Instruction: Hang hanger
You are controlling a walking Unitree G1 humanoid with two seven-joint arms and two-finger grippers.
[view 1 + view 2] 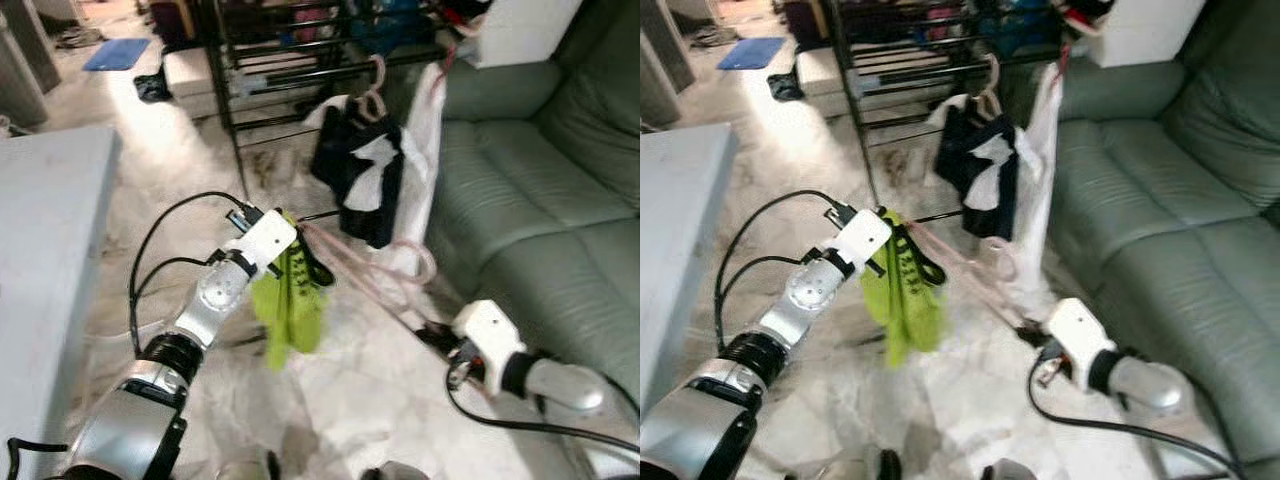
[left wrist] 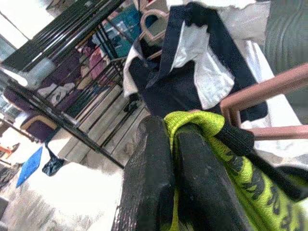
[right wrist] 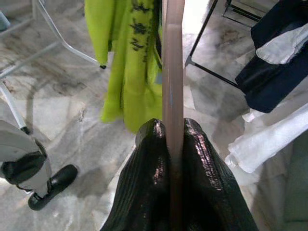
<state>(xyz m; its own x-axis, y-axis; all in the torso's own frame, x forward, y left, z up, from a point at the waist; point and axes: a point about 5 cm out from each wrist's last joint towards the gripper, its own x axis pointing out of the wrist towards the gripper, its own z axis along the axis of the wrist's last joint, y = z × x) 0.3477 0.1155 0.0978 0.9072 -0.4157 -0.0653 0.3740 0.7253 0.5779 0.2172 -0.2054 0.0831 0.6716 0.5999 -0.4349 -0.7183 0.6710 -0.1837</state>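
Carrying: the left (image 1: 292, 232) gripper pinched the lime-green garment, the right the hanger (image 1: 350, 262); its hook needed the rack (image 1: 300, 60) next.

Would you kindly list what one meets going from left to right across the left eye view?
Grey table → left gripper → lime-green garment → pink hanger → right gripper → green sofa.

we see daylight pouring in from beyond the drying rack (image 1: 300, 60), washing out the marble floor (image 1: 150, 140) there to a white glare. the head views are soft and slightly hazy. in the wrist views the near black fingers (image 3: 159, 192) blur, and the rack behind them tilts.
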